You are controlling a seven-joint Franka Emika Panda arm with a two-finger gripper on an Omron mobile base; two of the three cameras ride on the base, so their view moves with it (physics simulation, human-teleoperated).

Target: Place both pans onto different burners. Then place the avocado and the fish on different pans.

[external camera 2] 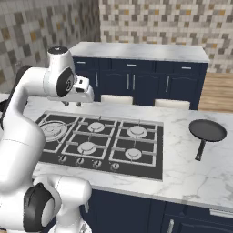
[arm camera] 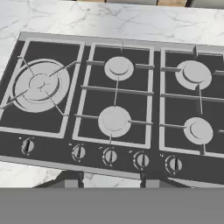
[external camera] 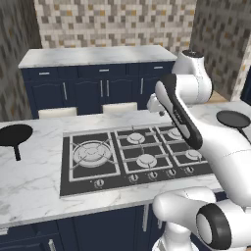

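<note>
From the left base view, nothing of the job looks done yet. One pan [external camera: 14,134] sits on the marble counter [external camera: 34,181] well to the left of the cooktop [external camera: 135,157], handle pointing toward the near edge. The other pan [external camera: 234,119] lies on the counter off to the right, partly behind the white arm. All the burners are bare, the large burner [external camera: 92,153] at the left end included. The gripper [external camera: 158,109] hangs above the back edge of the cooktop, too small here for me to judge its jaws. I can't spot an avocado or a fish.

From the right base view, the right-hand pan [external camera 2: 207,130] is plain to see, flat on the counter [external camera 2: 191,173] well apart from the cooktop [external camera 2: 98,141], its handle [external camera 2: 200,150] toward the front. The gripper [external camera 2: 73,103] sits above the back left part of the stove, carrying nothing that I can make out; how wide it stands I cannot tell from here. No grate has anything on it.

From the hand view, the camera looks down on the whole cooktop [arm camera: 109,155]: the large burner [arm camera: 40,84] and four smaller ones, such as the middle front burner [arm camera: 114,121], every one empty. Just the finger tips [arm camera: 70,181] peek up at the bottom, well apart from each other with nothing between them, so I'd call the gripper spread and empty.

By my reckoning all four placements are left, and a pan has to be fetched first
</note>
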